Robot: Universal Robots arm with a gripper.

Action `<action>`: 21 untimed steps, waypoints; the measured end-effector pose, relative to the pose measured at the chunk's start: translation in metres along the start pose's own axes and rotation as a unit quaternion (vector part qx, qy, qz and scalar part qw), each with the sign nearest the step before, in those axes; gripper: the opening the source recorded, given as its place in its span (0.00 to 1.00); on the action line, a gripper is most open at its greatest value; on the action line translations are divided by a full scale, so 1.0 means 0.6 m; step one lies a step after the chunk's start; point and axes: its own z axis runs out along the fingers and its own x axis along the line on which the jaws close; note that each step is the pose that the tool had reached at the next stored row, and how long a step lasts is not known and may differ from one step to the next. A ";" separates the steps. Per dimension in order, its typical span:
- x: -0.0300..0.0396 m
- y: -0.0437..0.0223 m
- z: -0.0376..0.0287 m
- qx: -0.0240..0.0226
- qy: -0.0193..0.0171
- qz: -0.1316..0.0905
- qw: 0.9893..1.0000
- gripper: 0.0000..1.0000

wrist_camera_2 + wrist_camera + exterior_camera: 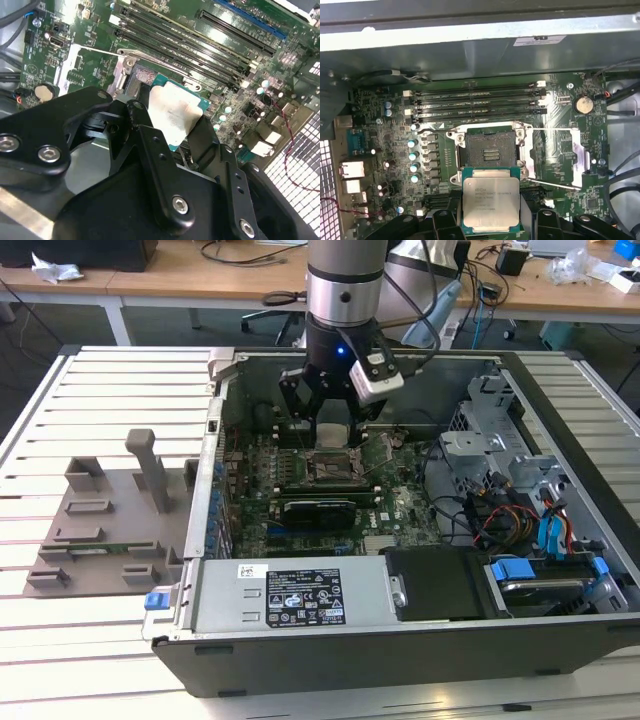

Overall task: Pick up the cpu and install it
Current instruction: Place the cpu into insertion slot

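Note:
The cpu (491, 200) is a flat square chip with a silvery top and a thin green rim. My gripper (491, 222) is shut on it, with black fingers (134, 116) on two opposite edges. It hangs level just above the motherboard, over the open dark socket (490, 150) and not seated in it. The socket's metal load plate (570, 155) is swung open to one side. In the exterior view the gripper (331, 425) reaches down into the open computer case with the cpu (332, 433) over the socket (336, 468).
The case walls (215, 430) surround the motherboard. Memory slots (477, 102) run beside the socket, and capacitors (413, 160) stand close to it. A drive cage and cables (520, 500) sit at the exterior view's right. A grey fixture (110, 520) lies on the slatted table at the left.

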 end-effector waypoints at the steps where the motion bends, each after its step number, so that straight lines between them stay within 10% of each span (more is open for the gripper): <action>1: 0.000 0.000 0.000 0.000 0.000 0.005 1.000 0.55; 12: 0.000 0.000 0.001 0.001 0.003 0.065 0.998 0.55; 21: 0.000 0.000 0.001 0.002 0.005 0.113 0.994 0.55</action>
